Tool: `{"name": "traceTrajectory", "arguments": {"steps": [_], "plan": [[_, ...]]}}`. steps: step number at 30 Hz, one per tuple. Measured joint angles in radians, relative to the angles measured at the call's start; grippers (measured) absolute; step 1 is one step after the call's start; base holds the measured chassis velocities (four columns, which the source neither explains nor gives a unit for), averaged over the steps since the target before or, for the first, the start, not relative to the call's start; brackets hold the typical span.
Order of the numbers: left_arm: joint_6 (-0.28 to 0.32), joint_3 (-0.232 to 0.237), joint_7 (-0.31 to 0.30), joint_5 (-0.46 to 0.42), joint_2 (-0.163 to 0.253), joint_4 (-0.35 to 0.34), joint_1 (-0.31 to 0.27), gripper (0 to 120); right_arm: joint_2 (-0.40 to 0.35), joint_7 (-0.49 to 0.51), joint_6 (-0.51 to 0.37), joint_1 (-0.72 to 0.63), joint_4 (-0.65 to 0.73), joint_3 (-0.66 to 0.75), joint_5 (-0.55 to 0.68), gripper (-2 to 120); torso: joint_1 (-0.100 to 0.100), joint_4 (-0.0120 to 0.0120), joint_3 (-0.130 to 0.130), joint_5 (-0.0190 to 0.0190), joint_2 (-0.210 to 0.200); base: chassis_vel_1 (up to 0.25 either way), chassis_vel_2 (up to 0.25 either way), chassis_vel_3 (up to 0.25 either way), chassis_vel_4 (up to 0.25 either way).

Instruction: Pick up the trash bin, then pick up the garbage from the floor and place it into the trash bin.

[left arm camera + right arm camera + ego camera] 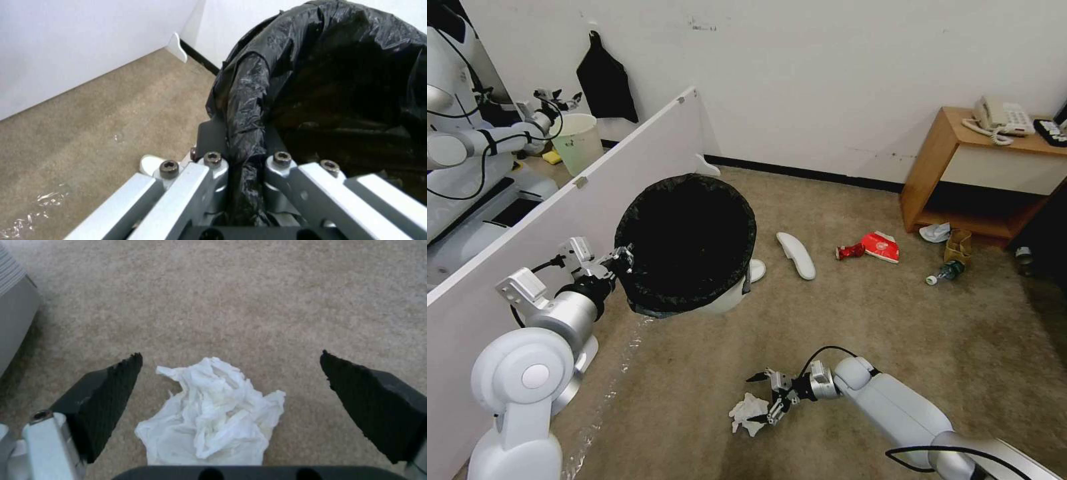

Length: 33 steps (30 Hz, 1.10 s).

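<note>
The trash bin (687,243), white with a black bag (329,73) over its rim, hangs tilted above the floor (894,320). My left gripper (620,260) (245,146) is shut on its left rim. Low over the carpet, my right gripper (757,399) (231,354) stands open, its fingers on either side of a crumpled white tissue (747,413) (213,416) without touching it. More garbage lies farther off: a white slipper (796,255), a second slipper (756,269) partly behind the bin, a crushed red can (849,251), a red paper cup (882,246), a brown bag (958,245), a bottle (946,272) and a pale mask (936,232).
A white partition (560,220) runs along my left side; beyond it stand another robot and a cream bucket (578,141). A wooden side table (934,160) with a phone is at the back right. Clear plastic film (620,367) lies on the carpet by my left arm.
</note>
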Motion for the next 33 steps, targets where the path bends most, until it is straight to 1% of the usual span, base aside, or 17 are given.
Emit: {"name": "traceTrajectory", "arguments": {"steps": [16, 33], "plan": [[-0.001, -0.003, 0.001, 0.000, -0.002, -0.008, 0.001, 4, -0.004, 0.000, 0.012, -0.029, -0.010, 0.020, -0.017, 100, 0.000, -0.0001, 0.000, 0.0001, 0.000, 0.000, 0.000, 0.000, 0.000], [-0.001, -0.013, 0.002, 0.000, 0.002, -0.025, 0.020, 4, -0.005, 0.002, 0.027, -0.049, -0.037, 0.058, -0.028, 100, 0.000, 0.0000, 0.000, 0.0000, 0.000, 0.000, 0.000, 0.000, 0.000]]}}
